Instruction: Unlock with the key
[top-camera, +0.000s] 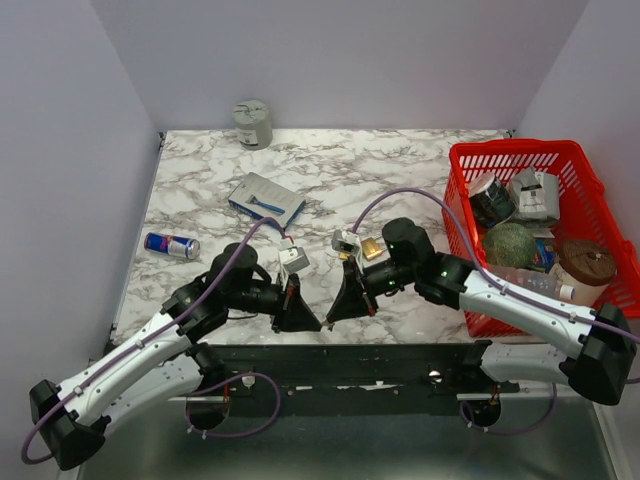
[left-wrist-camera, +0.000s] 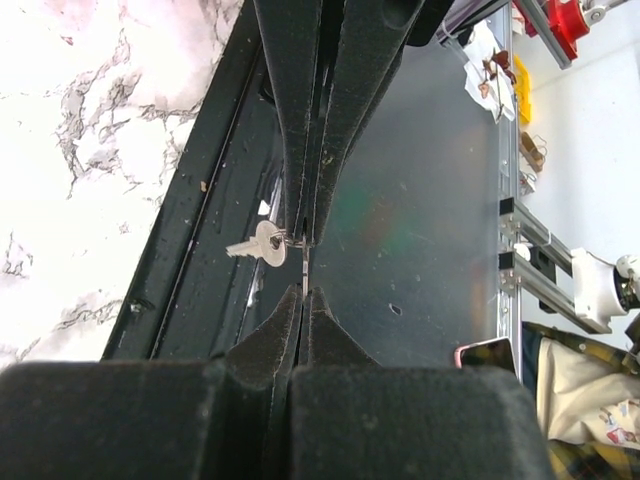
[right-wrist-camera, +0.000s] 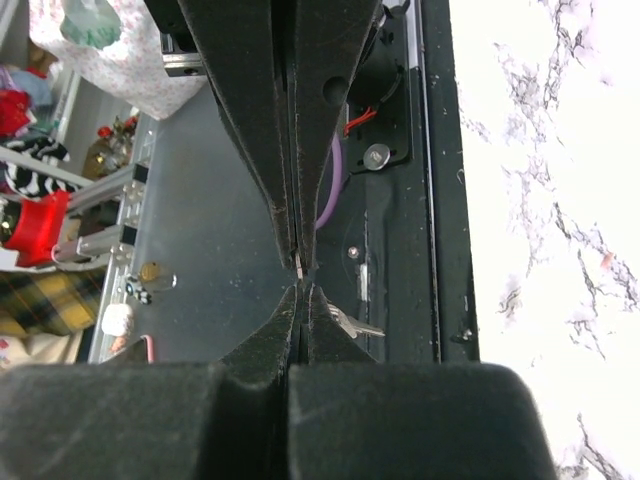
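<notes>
left wrist view has your left gripper (left-wrist-camera: 303, 300) and right gripper (left-wrist-camera: 305, 236) both pinched together tip to tip on one thin strip (left-wrist-camera: 303, 275), key (left-wrist-camera: 260, 244) dangling beside the right one over the front rail (left-wrist-camera: 195, 260), so uneven pulling could drop it below.

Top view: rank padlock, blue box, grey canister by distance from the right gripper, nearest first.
1. Padlock: just behind the right gripper, beside its wrist.
2. Blue box: farther back, left of centre.
3. Grey canister: at the table's back edge.
</notes>
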